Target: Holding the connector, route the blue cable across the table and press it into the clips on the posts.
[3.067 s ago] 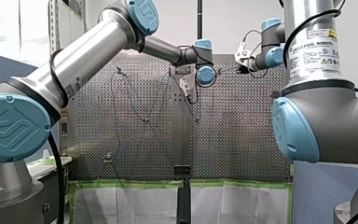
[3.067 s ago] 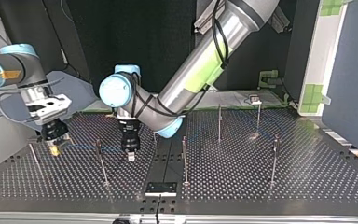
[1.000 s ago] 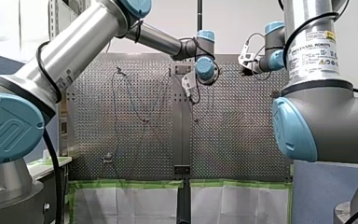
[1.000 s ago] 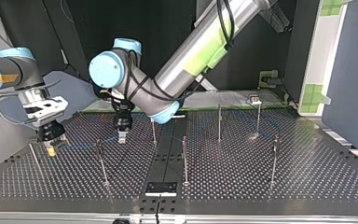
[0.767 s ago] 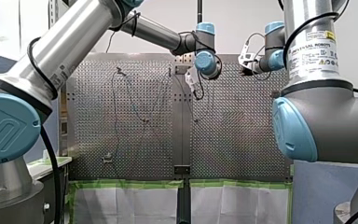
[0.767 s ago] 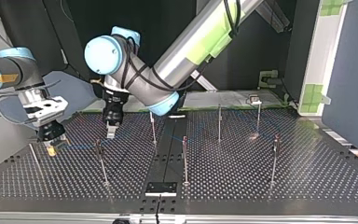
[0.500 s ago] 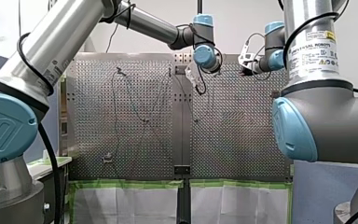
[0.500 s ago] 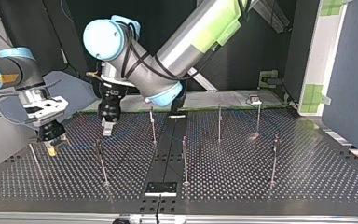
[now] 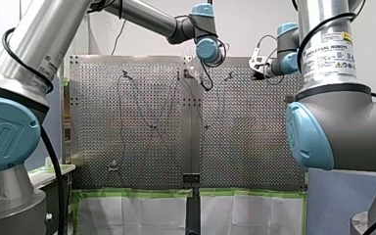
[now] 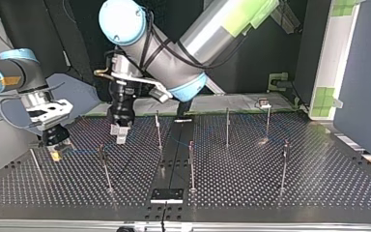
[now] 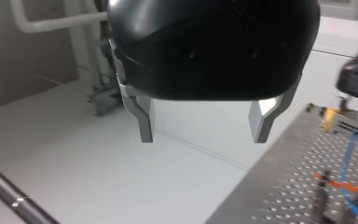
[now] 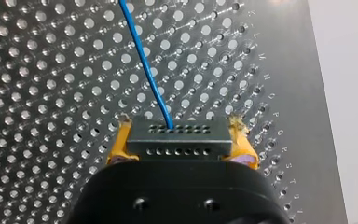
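My right gripper (image 12: 181, 156) is shut, its yellow pads (image 12: 119, 142) clamping a black connector (image 12: 177, 139). The blue cable (image 12: 144, 60) leaves the connector and runs out over the perforated table (image 12: 42, 70). In the top view this gripper (image 10: 54, 153) hangs low at the left, and the cable (image 10: 79, 151) stretches to the nearest post (image 10: 104, 164). My left gripper (image 10: 119, 133) hovers open above the table behind that post, holding nothing. Its metal fingers (image 11: 145, 122) stand wide apart in the left wrist view, with the connector (image 11: 349, 126) off to one side.
Several thin posts stand on the table, among them one near the middle strip (image 10: 191, 164), one behind it (image 10: 158, 128) and one at the top view's right (image 10: 284, 162). A black bracket (image 10: 166, 195) sits at the near edge. Orange clips (image 11: 340, 184) hold the cable.
My left gripper lifted off the cable near the post, moved back and toward the top view's left, and its wrist has turned. My right gripper stayed where it was, still holding the connector.
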Controlling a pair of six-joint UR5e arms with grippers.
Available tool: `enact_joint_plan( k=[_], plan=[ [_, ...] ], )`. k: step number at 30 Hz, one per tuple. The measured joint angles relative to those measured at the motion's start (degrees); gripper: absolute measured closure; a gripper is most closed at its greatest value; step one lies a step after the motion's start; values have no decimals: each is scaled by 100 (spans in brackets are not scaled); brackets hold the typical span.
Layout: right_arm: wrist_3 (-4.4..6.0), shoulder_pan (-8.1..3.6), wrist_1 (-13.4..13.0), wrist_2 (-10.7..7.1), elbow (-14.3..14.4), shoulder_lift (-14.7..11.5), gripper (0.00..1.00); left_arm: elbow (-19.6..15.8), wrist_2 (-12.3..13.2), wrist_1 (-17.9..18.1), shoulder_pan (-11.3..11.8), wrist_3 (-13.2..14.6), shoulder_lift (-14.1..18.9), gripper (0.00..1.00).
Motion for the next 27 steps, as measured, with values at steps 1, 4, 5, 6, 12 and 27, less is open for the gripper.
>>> enact_joint_plan(
  k=[1, 4, 5, 6, 12, 27],
  plan=[
    [-8, 3, 0, 3, 0, 1, 100, -62, -30, 62, 10, -17, 62, 0],
    [-42, 5, 0, 31, 1, 5, 100, -226, -156, 227, 34, -35, 226, 0],
    [-50, 6, 0, 40, 1, 4, 100, -271, -198, 271, 43, -40, 272, 0],
    [-56, 8, 1, 49, 1, 4, 100, -317, -241, 316, 52, -51, 318, 0],
    [-65, 29, 30, 62, 2, 6, 100, -637, -404, 637, 121, -188, 561, 0],
    [-66, 69, 35, 63, 1, 6, 100, -1349, -574, 1349, 64, -96, -39, 0]
  ],
)
